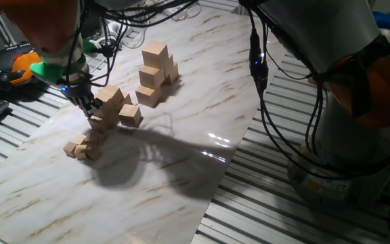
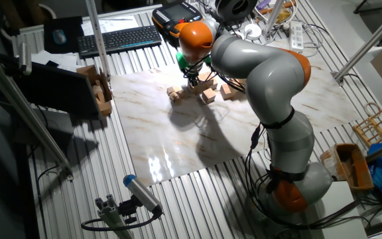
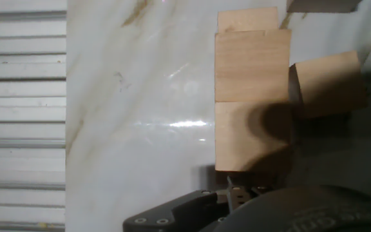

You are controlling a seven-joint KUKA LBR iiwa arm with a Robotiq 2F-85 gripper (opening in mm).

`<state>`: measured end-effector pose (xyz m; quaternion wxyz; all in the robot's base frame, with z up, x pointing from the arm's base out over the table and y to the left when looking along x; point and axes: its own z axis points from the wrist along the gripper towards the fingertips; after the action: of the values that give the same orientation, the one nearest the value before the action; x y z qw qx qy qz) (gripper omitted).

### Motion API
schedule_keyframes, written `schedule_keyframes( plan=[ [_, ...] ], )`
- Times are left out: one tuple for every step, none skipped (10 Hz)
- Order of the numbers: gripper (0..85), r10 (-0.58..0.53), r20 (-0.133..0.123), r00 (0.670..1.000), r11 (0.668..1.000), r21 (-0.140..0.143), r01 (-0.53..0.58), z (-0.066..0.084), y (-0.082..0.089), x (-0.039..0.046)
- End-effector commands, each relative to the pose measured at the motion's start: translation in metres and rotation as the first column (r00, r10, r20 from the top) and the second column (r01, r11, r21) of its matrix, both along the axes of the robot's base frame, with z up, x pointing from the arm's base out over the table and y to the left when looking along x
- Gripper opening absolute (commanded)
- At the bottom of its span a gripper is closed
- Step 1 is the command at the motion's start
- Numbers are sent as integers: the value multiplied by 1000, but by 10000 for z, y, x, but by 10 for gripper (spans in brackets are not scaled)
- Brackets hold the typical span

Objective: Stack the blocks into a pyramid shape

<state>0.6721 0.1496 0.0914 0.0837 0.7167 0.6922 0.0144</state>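
Now the gripper is lowered at a blocks cluster near the marble board's far edge; jaw state can't be told. Whether a release is needed next is unclear too.

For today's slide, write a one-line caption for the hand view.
Looking down on two wooden blocks lined up on the marble tabletop, a third beside them.
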Motion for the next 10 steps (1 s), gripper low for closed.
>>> schedule_keyframes(
  plan=[
    [0, 1, 6, 1000, 1000, -4, -1, -6, 1, -1],
    [0, 7, 12, 1000, 1000, -17, -6, -11, -2, -2],
    [0, 10, 17, 1000, 999, -30, -10, -17, -10, 0],
    [0, 15, 20, 1000, 999, -34, -15, -27, -18, 4],
    [0, 20, 22, 1000, 999, -36, -20, -31, -25, 6],
    [0, 25, 21, 999, 999, -46, -24, -33, -30, 7],
    [0, 29, 24, 999, 998, -48, -27, -38, -41, 9],
    [0, 30, 25, 999, 998, -48, -29, -45, -49, 11],
    [0, 34, 26, 999, 998, -49, -32, -46, -53, 13],
    [0, 34, 26, 999, 998, -49, -32, -47, -56, 15]
  ],
)
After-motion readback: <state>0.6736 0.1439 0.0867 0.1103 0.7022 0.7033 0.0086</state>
